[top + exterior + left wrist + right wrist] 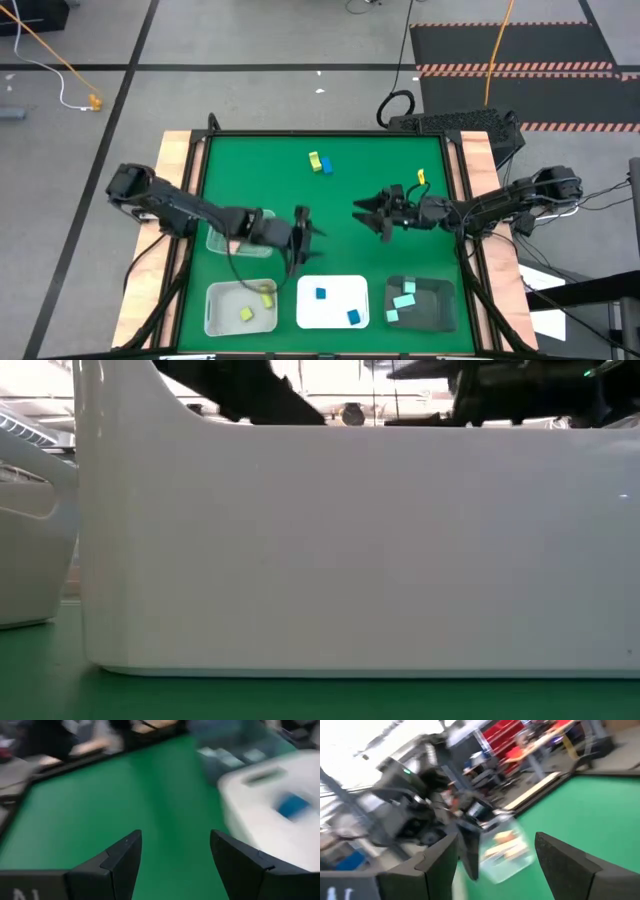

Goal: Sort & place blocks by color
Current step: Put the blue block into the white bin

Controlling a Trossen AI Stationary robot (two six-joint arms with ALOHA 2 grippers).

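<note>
My left gripper (302,238) hangs open over the green table's middle, just beyond the white tray (333,318); nothing is between its fingers (125,857). My right gripper (368,214) is open too, right of centre, pointing toward the left arm and holding nothing. A yellow block (315,159) and a blue block (326,167) lie together near the far edge. A yellow tag is on the right arm's cable. Two blue blocks (320,294) lie in the white tray. Yellow-green blocks (247,314) are in the pale tray (215,315), and mint blocks (404,300) in the dark tray (440,310).
A clear tray (506,851) with pinkish pieces sits at the table's left, under the left arm (190,212). The three other trays line the near edge. In the low view the white tray's wall (350,550) fills the picture. Open green mat lies between the grippers and the far blocks.
</note>
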